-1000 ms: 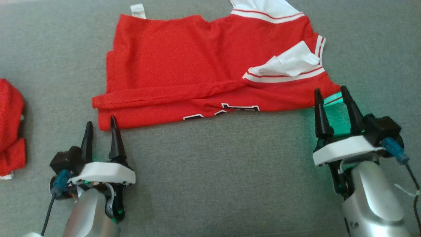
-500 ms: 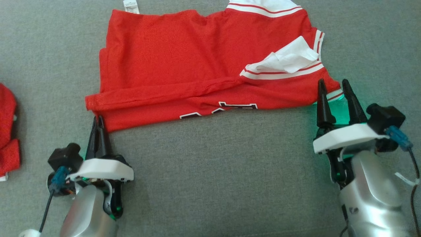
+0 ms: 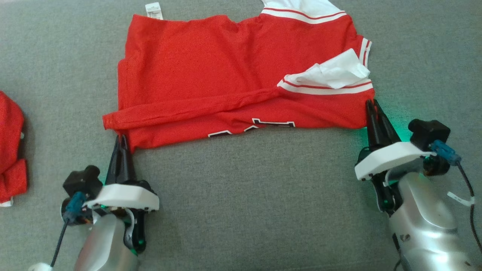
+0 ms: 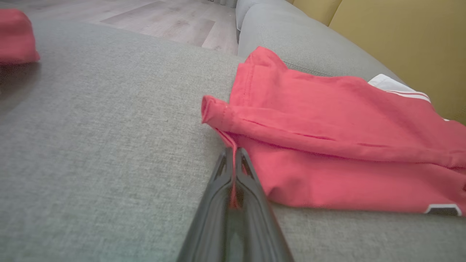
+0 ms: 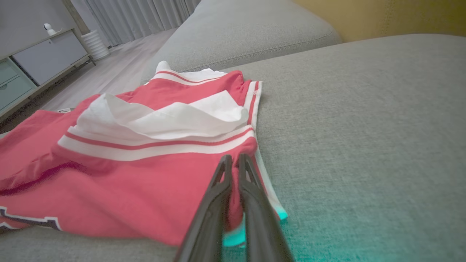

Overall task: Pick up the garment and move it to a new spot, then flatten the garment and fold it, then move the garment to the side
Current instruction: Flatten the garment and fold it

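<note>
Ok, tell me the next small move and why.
Probably raise both hands together: the left hand pinches the near-left corner of the garment, the right hand its near-right corner, so the near edge is ready to lift for folding.

Soft, even daylight; shadows faint. Green glow spills on the cushion (image 3: 244, 195) beside my right gripper (image 3: 372, 102). Wrist views: garment (image 4: 327, 145) washes pink, my fingers (image 4: 213, 218) blur near the lens, edges bow.

Open grey sofa cushion (image 3: 244, 195) runs between the left gripper (image 3: 122, 139) and right gripper (image 3: 373, 105), along the near edge of the red garment (image 3: 226, 75). A second red bundle (image 3: 11, 150) lies well apart at far left. The yellow sofa back (image 4: 400, 43) rises beyond.
</note>
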You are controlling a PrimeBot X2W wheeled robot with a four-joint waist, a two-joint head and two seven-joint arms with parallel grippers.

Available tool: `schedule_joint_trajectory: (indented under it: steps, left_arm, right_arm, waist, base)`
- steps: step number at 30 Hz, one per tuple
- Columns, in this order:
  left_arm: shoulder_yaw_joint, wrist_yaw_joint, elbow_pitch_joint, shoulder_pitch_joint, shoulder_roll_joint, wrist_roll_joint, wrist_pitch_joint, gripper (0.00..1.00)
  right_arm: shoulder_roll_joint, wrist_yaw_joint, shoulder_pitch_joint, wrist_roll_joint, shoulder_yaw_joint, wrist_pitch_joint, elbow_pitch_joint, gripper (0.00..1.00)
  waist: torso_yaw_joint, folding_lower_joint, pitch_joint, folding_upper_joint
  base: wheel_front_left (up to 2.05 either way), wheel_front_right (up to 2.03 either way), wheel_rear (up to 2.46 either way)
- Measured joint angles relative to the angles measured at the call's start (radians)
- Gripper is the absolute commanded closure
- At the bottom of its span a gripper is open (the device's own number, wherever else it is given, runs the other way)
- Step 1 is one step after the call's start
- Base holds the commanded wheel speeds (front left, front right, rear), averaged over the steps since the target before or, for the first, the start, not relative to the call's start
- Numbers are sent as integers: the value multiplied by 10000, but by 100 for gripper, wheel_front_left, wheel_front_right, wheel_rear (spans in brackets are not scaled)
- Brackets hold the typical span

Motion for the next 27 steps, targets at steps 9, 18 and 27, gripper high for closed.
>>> schedule_joint_trajectory:
  steps: [9,18,27]
  left_arm:
    - [-35,21,-221,726,-56,-144,69,100]
    - [-36,35,-443,2192,-75,-144,73,100]
    - [-313,165,-596,2744,-59,-247,75,0]
  right_arm:
    - [-199,0,728,196,-481,0,-821,100]
    - [-284,0,3355,167,-1269,0,-1718,100]
    - [-199,0,3828,150,-1352,0,-1789,0]
  waist:
    - [6,0,-548,0]
    - [208,-3,-1668,0]
    - [313,-2,-1908,0]
  base:
    - [0,0,0]
    - [0,0,0]
    - [0,0,0]
